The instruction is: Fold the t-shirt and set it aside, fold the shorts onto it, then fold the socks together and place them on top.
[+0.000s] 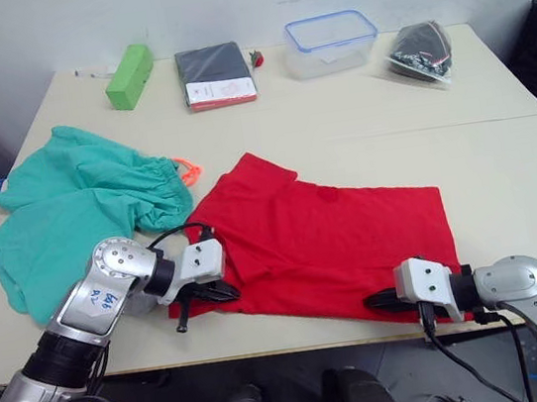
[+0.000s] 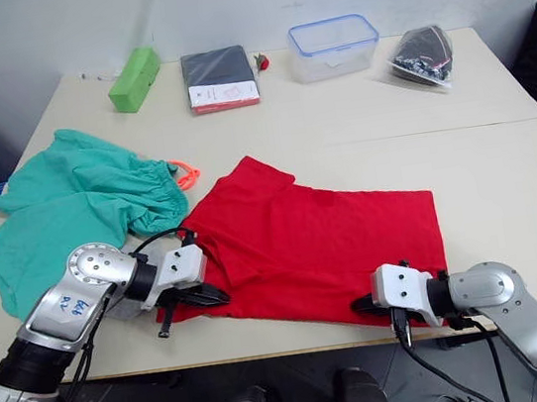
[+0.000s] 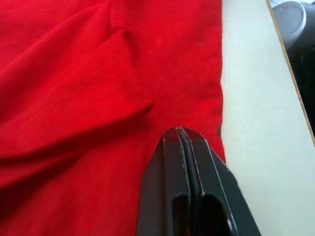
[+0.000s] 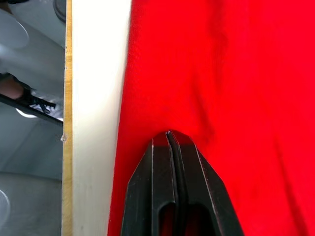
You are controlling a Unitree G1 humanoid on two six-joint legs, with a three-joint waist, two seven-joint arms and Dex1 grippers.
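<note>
While both my tools press on the t-shirt (image 1: 324,238), I see the left tool (image 1: 223,290) and right tool (image 1: 375,300) closed, pinching its cloth, shorts (image 1: 75,213) beyond the left one.

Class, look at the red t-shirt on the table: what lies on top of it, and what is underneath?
On the t-shirt rest the left gripper and right gripper, both shut near its near edge. Underneath, the table shows around it; anything under the cloth is covered.

A pale beige table (image 1: 504,168) carries a red cotton t-shirt (image 1: 334,237) at centre, teal-green fabric shorts (image 1: 70,209) left, and a clear plastic container (image 1: 331,42) at the top.
</note>
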